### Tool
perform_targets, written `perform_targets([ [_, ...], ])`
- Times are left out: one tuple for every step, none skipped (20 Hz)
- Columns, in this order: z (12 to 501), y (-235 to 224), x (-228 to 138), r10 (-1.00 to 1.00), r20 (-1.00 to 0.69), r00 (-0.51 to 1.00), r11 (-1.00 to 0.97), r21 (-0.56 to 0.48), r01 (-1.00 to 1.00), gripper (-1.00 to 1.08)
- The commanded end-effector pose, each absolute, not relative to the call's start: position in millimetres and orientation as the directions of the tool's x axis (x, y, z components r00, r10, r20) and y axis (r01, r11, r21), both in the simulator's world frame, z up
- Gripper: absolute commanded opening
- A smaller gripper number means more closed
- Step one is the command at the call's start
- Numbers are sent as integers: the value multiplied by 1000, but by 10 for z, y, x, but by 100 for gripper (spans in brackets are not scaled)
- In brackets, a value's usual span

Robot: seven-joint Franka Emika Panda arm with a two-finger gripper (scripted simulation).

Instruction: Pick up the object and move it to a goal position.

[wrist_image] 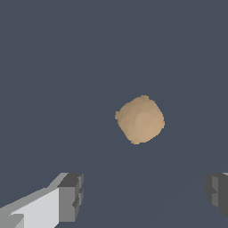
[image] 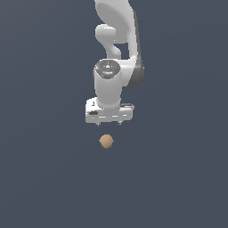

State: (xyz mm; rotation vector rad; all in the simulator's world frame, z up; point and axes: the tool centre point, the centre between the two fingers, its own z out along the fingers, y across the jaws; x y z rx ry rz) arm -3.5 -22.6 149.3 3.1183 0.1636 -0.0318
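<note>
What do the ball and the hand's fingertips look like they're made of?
Ball: matte tan-brown with faint mottling, a lumpy outline and no highlights. It could be cork, clay or foam; the render leaves that open.
Fingertips: flat dark-grey blocks with ridged faces, which suggests rubber pads.
Hand: the body is smooth white with soft shading, like painted plastic or metal.

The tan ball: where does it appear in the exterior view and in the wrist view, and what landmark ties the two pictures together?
Exterior view: the tan ball sits near the picture's middle, just below the white gripper, apart from it.
Wrist view: the ball lies near the middle, beyond the two fingertips, not between them.
Shared landmark: the gripper itself, open in the wrist view, with the ball just beyond it in both views.
</note>
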Motion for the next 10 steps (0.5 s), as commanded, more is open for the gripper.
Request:
perform_targets([
  [1442,-242,1,155,-21,988,-988,17,155,100],
  [1419,-249,17,178,-21,984,-984,17,178,100],
  [1395,-257,34,202,-21,979,-979,16,203,100],
  [1369,-264,52,228,-21,974,-974,15,228,100],
  [1342,-272,70,254,-20,967,-967,15,254,100],
  [1315,-280,87,279,-20,960,-960,14,279,100],
  [1288,-288,105,305,-19,952,-952,13,305,100],
  [1261,-296,123,330,-18,944,-944,12,330,100],
  [1234,-304,140,354,-18,935,-935,11,355,100],
  [1207,-312,157,379,-17,925,-925,10,379,100],
])
